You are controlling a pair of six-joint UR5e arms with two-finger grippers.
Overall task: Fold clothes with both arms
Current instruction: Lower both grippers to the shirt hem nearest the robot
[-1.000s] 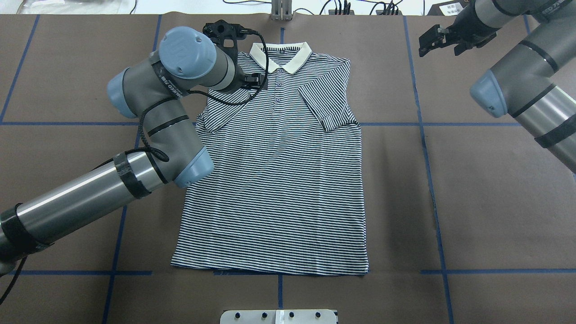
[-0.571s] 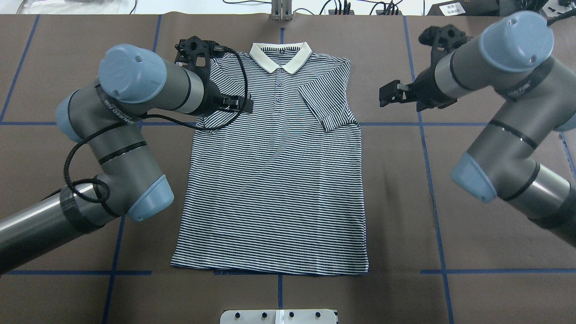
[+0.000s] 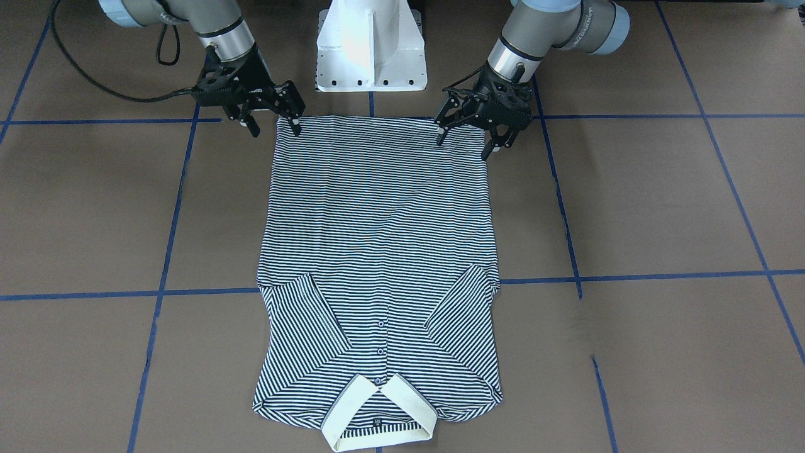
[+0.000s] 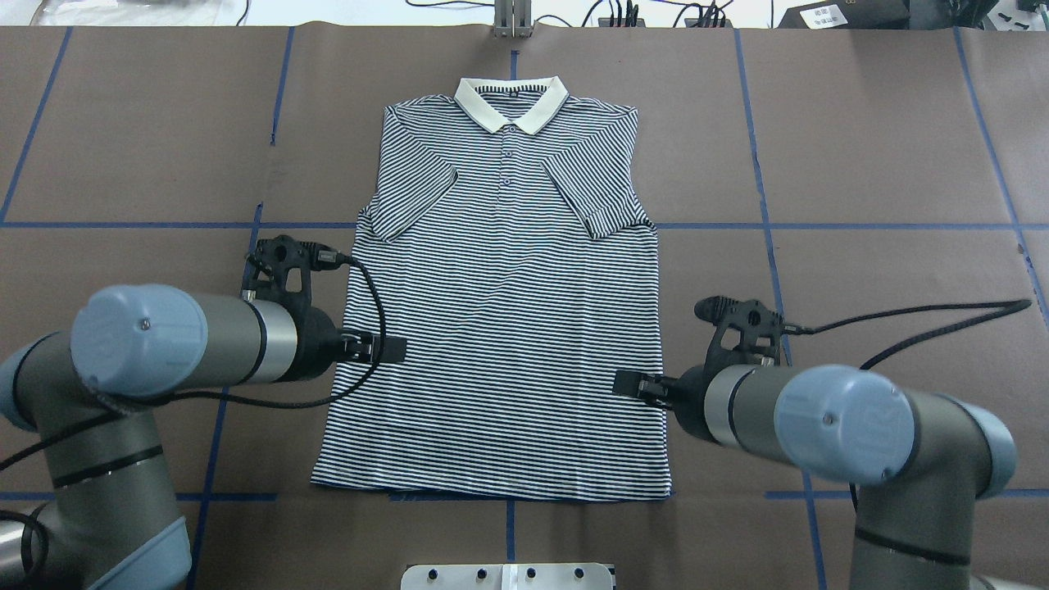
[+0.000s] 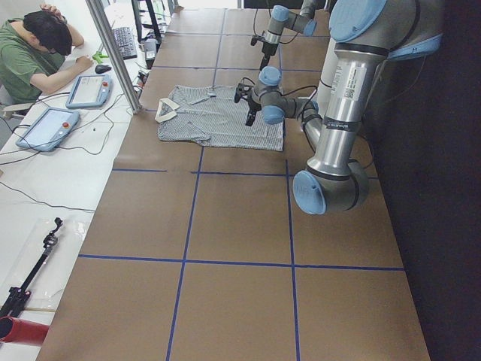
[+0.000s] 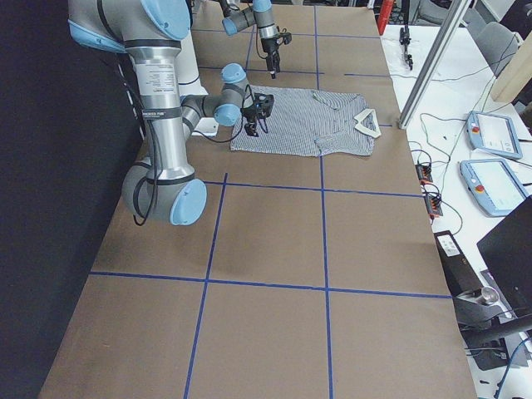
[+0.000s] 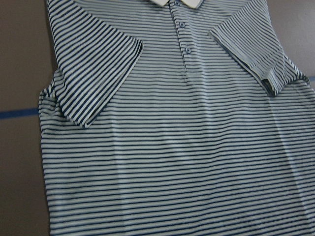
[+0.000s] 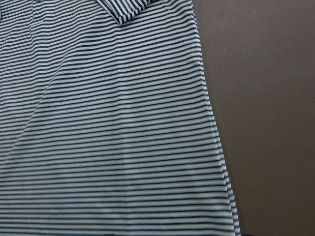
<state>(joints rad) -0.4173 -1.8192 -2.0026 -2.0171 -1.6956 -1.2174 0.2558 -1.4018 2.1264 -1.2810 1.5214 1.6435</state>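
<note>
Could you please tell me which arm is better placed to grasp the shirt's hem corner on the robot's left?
Left. The left claw hangs open above that side of the polo shirt, while the right claw is above the opposite side.

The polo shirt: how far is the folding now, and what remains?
Done: both sleeves are folded in over the chest of the polo shirt. In hand: the left gripper and right gripper hang open above the shirt's sides, holding nothing yet. Left: probably grip the hem and fold the body up toward the collar.
</note>
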